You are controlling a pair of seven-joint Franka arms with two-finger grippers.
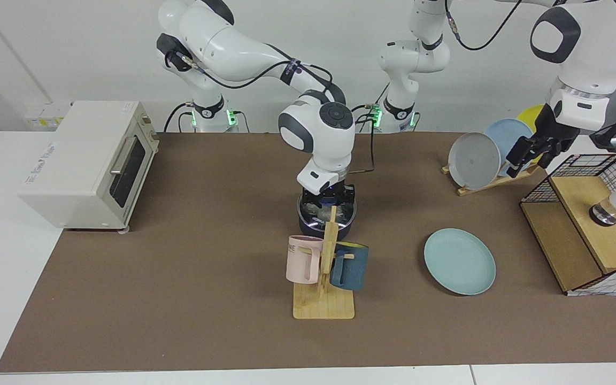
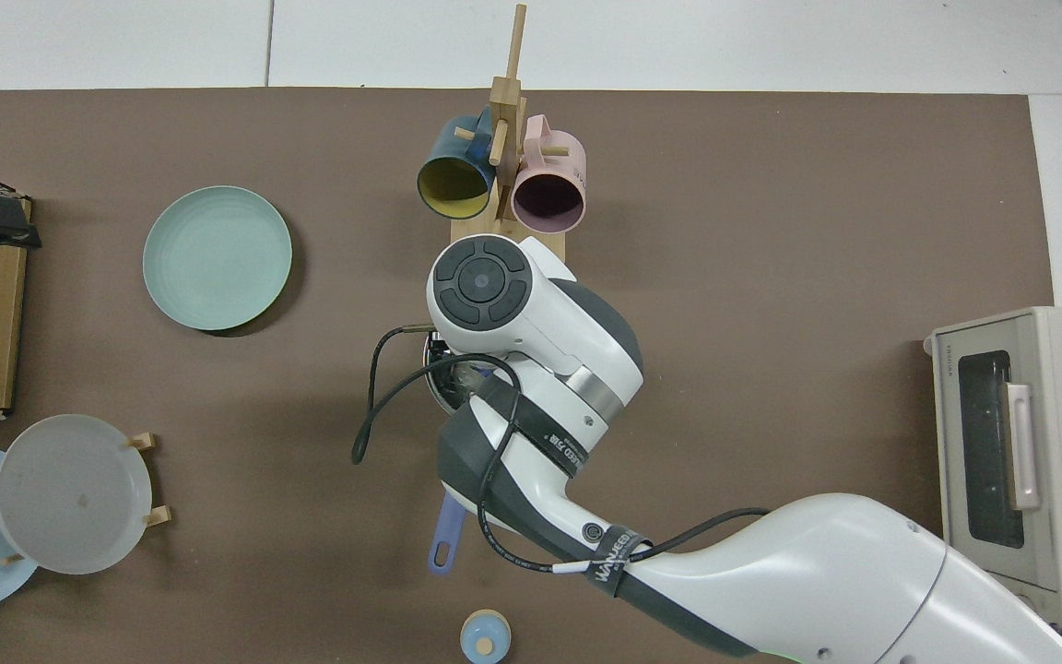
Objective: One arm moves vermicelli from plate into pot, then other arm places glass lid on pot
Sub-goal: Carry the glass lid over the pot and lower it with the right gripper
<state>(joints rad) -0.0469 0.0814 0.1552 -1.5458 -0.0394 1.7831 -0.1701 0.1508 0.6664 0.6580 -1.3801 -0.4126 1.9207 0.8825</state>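
Hiding pot [image 1: 346, 227], arm; facing view shows lid [image 1: 318, 218].

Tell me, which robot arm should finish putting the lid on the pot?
The right one. Its gripper sits directly over the pot with the glass lid, while the left gripper waits off by the plate rack.

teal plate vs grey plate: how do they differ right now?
Pose: the teal plate lies flat on the mat, while the grey plate stands tilted on edge in the wooden rack.
Neighbours: the teal plate sits alone; the grey plate has a blue plate right behind it.
Both are round and bare.
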